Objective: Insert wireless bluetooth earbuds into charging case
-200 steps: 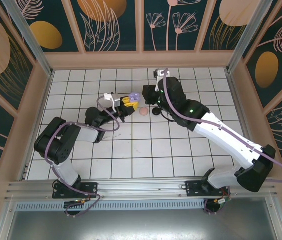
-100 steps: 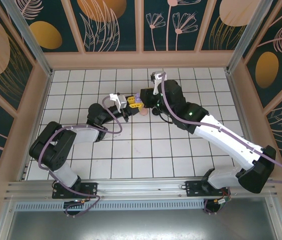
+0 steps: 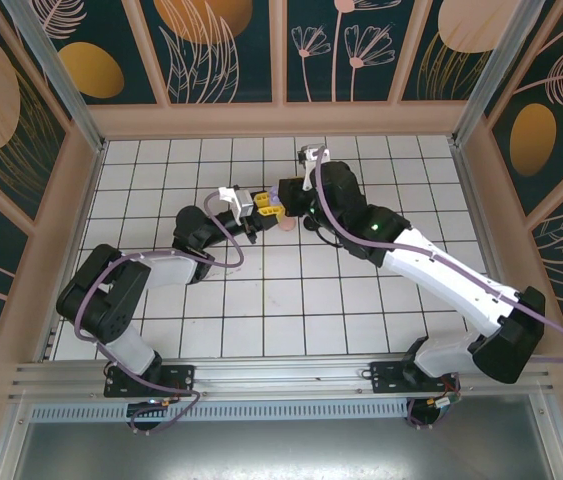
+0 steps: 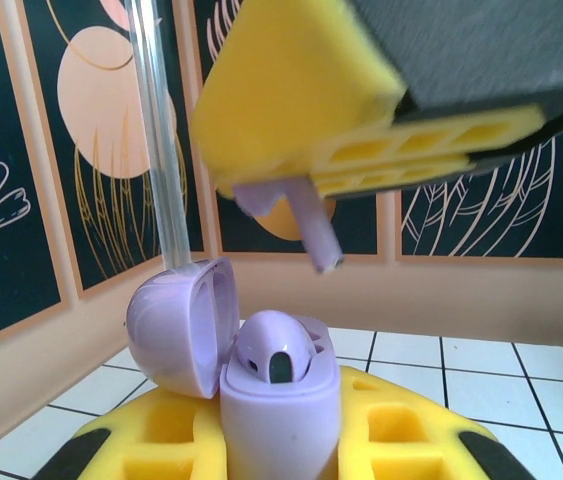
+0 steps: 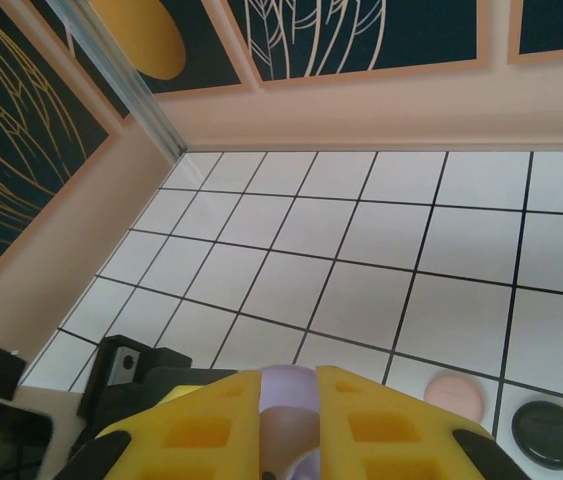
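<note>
My left gripper [image 4: 281,445] is shut on an open purple charging case [image 4: 281,405], held upright, its lid [image 4: 173,325] tipped back to the left. One purple earbud [image 4: 273,352] sits in the case. Just above it hangs a second purple earbud [image 4: 313,218], stem pointing down and clear of the case, with my right gripper [image 5: 291,405] shut on it. That earbud [image 5: 289,388] shows between the yellow fingers [image 5: 196,430] in the right wrist view. In the top view both grippers meet above the far middle of the floor, left [image 3: 259,206] and right [image 3: 283,196].
A closed pink round case [image 5: 454,394] and a closed black round case [image 5: 549,433] lie side by side on the white tiled floor [image 5: 361,300], just below the grippers in the top view. Patterned walls and a metal post enclose the floor.
Over the second, the left gripper carried the purple case up and right to meet the right gripper, which edged left. In the last half second almost nothing moved.
</note>
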`<state>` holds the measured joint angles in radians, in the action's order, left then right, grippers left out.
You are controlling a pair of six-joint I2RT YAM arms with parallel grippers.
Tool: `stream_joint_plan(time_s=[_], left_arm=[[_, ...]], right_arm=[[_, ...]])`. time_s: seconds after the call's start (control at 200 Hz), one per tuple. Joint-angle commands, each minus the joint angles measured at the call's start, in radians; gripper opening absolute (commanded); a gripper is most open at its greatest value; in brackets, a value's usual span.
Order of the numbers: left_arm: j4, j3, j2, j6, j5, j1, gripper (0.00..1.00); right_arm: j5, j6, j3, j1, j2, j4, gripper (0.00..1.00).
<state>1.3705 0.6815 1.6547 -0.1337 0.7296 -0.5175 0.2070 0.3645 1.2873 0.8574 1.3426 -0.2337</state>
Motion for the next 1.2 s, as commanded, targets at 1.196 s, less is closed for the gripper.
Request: stream_joint_plan(time_s=[1.196], left_arm=[[0.018, 0.04, -0.063, -0.004, -0.004, -0.012, 0.0]], right_arm=[[0.131, -0.008, -0.124, 0.082, 0.067, 0.033, 0.15]])
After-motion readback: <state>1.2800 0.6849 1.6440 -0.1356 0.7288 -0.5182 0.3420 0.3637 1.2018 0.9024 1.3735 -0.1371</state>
